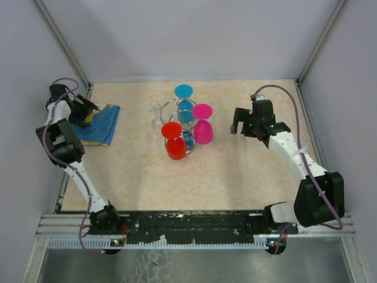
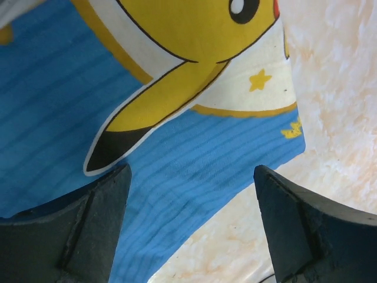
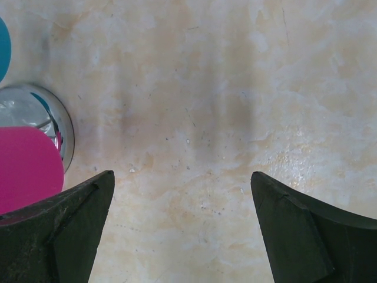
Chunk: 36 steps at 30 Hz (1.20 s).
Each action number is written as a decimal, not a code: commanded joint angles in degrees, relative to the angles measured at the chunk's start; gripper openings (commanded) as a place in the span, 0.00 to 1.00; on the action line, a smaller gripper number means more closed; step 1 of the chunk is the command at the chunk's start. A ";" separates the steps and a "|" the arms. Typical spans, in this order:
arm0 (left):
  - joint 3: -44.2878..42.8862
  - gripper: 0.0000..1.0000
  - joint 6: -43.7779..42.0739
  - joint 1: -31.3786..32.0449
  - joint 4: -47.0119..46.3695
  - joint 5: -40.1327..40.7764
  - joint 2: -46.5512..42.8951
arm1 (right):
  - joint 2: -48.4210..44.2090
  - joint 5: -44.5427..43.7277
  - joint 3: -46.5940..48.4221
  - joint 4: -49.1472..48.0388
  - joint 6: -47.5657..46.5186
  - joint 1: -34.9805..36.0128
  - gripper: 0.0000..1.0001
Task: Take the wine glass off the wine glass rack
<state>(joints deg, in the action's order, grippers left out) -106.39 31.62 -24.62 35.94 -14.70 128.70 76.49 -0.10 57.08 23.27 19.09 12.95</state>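
– First, tool condition and workpiece location?

– Both tools are idle. The right gripper (image 1: pixel 238 127) stands to the right of the shiny chrome wire wine glass rack (image 1: pixel 184 127), fingers spread with nothing between them. The left gripper (image 1: pixel 88 112), well left of the rack, is likewise spread, above a blue cloth with a yellow cartoon print (image 1: pixel 101 125). Four glasses hang inverted on the rack: a red wine glass (image 1: pixel 173 141) on the near side, a magenta wine glass (image 1: pixel 203 125) on the right side, a cyan wine glass (image 1: pixel 185 103) on the far side, and a clear wine glass on the left side.

– Recommended procedure?

– By this layout, the magenta glass lies closest to the right gripper. Approach level and close on the bowl or stem. Draw the foot outward along its hoop before lifting, because an early upward pull would likely tip the rack.
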 commanded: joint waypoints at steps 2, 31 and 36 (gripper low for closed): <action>-0.32 0.89 -0.12 1.00 -1.93 1.23 -5.92 | -2.27 0.71 0.78 -1.49 -0.46 -0.32 0.99; 24.59 0.92 -11.56 35.51 -16.94 15.59 -33.56 | -1.11 13.32 3.15 -6.97 0.84 -0.10 0.99; 23.93 0.92 -16.62 37.23 -16.36 20.99 -37.07 | -1.31 13.12 5.28 -8.33 0.80 1.60 0.99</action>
<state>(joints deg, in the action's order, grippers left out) -81.19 21.30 11.84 18.44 -1.23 94.45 76.44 11.38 57.65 19.09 19.73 13.45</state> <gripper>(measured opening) 0.914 0.993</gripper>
